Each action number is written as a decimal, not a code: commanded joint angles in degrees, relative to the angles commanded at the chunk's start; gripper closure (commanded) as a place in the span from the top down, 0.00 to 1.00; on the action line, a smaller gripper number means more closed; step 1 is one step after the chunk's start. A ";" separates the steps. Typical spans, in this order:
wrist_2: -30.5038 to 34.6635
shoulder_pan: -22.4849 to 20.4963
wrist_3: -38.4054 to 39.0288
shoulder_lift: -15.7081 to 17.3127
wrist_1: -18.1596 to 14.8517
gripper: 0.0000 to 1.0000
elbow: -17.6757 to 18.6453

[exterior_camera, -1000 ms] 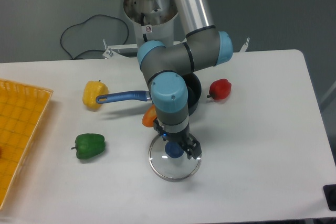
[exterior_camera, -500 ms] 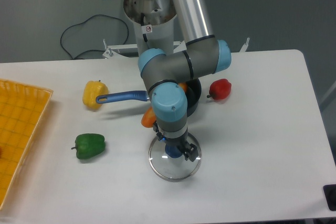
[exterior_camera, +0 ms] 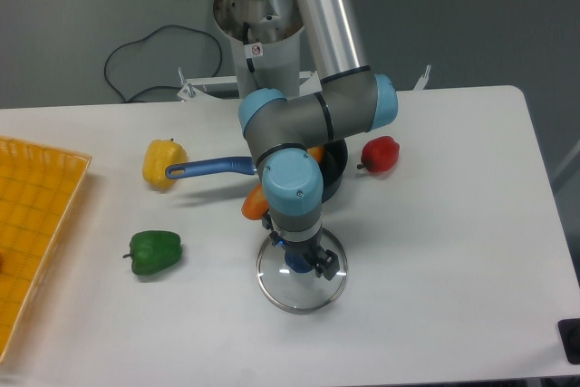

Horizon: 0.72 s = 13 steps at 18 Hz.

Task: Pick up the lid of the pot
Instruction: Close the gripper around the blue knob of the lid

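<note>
Camera: the transparent pot lid (exterior_camera: 305,295) lies on the tabletop (exterior_camera: 453,233), its blue knob (exterior_camera: 297,261) uppermost, and the fingers (exterior_camera: 304,255) are parted above it with the knob between them, no grip yet made. The job at hand seems to be the last lining-up before the pinch. It would be well to centre on the knob, go down gently until the tips reach its sides, and stop short of pressing on the glass. A pinch high on the knob could slip or tip the lid, so a small, level first lift would test the hold.

As for edges, the lid's round rim reaches beyond the fingers toward the near side, and it may swing if the knob is caught off centre. The black pan (exterior_camera: 338,171) sits just behind the lid, and its blue handle (exterior_camera: 210,167) points left; an orange item (exterior_camera: 256,204) is close to the lid's back left. Straight up, then toward the near side or the right, looks the easier way out. The green pepper (exterior_camera: 155,252) stands well apart to the left.
</note>
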State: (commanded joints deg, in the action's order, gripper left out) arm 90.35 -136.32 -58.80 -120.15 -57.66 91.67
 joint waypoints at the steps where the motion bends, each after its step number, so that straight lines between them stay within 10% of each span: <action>1: 0.18 -0.09 -0.17 0.00 0.00 1.00 0.00; 13: 0.35 -0.44 -0.35 0.00 0.00 1.00 -0.44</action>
State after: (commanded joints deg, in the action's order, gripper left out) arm 90.70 -136.76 -59.15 -120.15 -57.66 91.23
